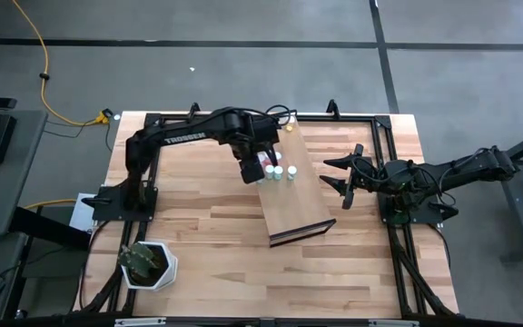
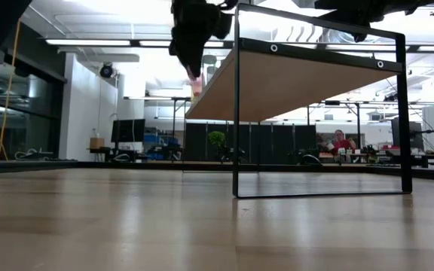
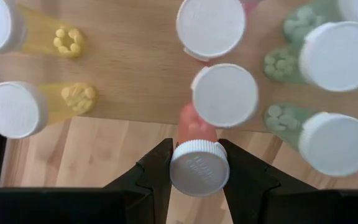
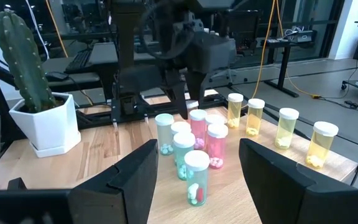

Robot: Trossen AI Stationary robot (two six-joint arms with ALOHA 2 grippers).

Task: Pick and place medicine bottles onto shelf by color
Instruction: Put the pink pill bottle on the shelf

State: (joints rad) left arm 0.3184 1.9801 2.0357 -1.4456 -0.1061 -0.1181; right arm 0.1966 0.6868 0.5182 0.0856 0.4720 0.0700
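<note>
The shelf point(image 1: 303, 207) is a long light-wood board on a dark frame, tilted across the table's middle. Small white-capped medicine bottles stand on it: yellow ones point(image 3: 39, 107), pink ones point(image 3: 224, 94) and green ones point(image 3: 319, 134). My left gripper point(image 3: 196, 149) hangs over the shelf's left edge, pointing down, shut on a pink bottle point(image 3: 197, 165). My right gripper point(image 1: 339, 178) waits at the shelf's right side, level and open, with nothing between its fingers; its wrist view faces the bottle rows point(image 4: 210, 143). My left gripper pinches the pink bottle at its white cap point(image 3: 178, 163), one finger on each side, coming from above and pointing down. The bottle's pink body point(image 3: 191, 124) hangs upright below the fingers at the shelf's edge. Whether its base touches the board I cannot tell.
A cactus in a white pot point(image 1: 148, 263) stands at the table's near left corner. The shelf is raised on a dark frame point(image 2: 236, 113) with open room under the board. Bare tabletop point(image 1: 225, 263) lies near and left of the shelf. A person sits far off in the room point(image 2: 343, 141).
</note>
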